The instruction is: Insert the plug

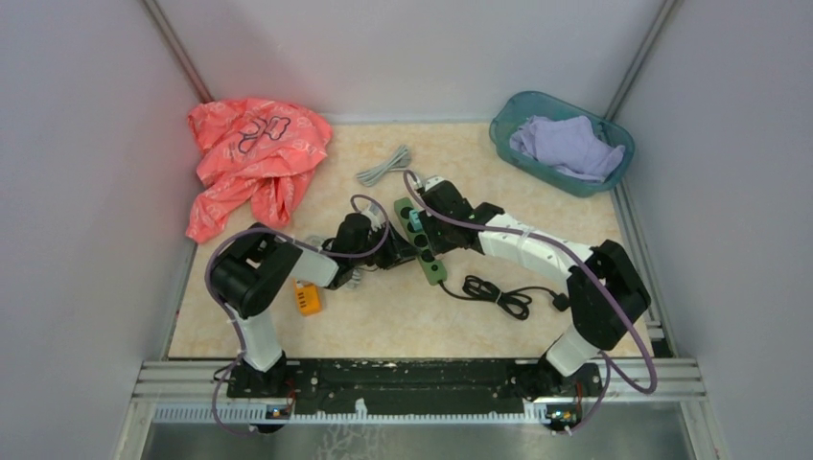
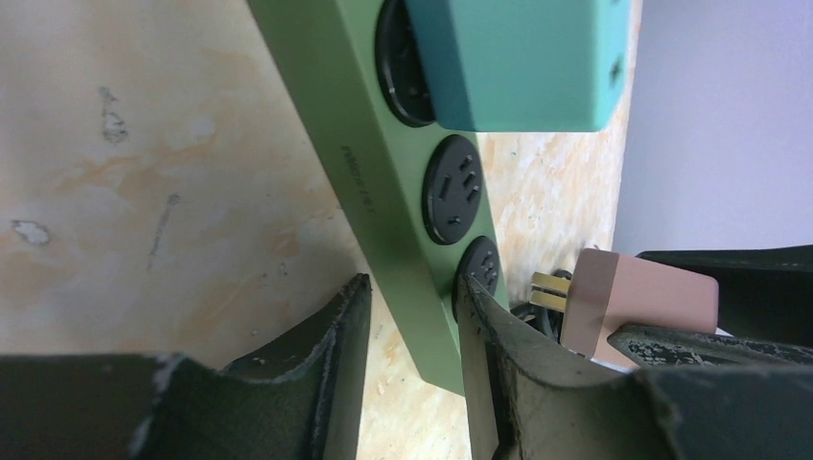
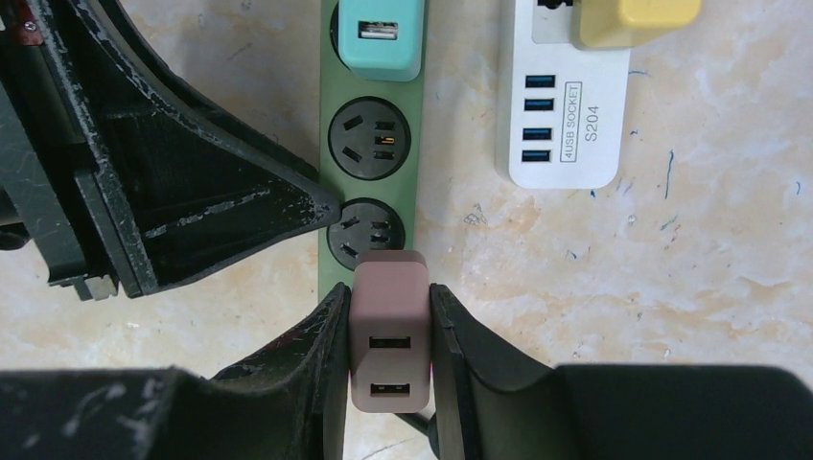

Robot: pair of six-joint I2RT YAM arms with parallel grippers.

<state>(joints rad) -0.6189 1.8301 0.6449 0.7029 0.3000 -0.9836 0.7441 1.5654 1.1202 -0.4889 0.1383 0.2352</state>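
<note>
A green power strip [image 1: 423,244] lies mid-table with a teal plug [image 3: 382,38] seated in its second socket from the far end. Its other sockets stand bare. My right gripper [image 3: 388,287] is shut on a pink plug [image 3: 388,326], which hovers just over the near socket. The plug's brass prongs [image 2: 548,290] point at the strip [image 2: 383,192] and are still clear of it. My left gripper [image 2: 412,287] straddles the strip's near end, one finger [image 3: 240,206] against its left side and the other over the near socket's rim.
A white USB power strip [image 3: 566,125] carrying a yellow plug [image 3: 638,14] lies right of the green one. Around it are a black cord [image 1: 499,292], a small orange object [image 1: 307,299], a grey cable [image 1: 383,165], a red cloth [image 1: 251,158] and a teal basket [image 1: 502,129].
</note>
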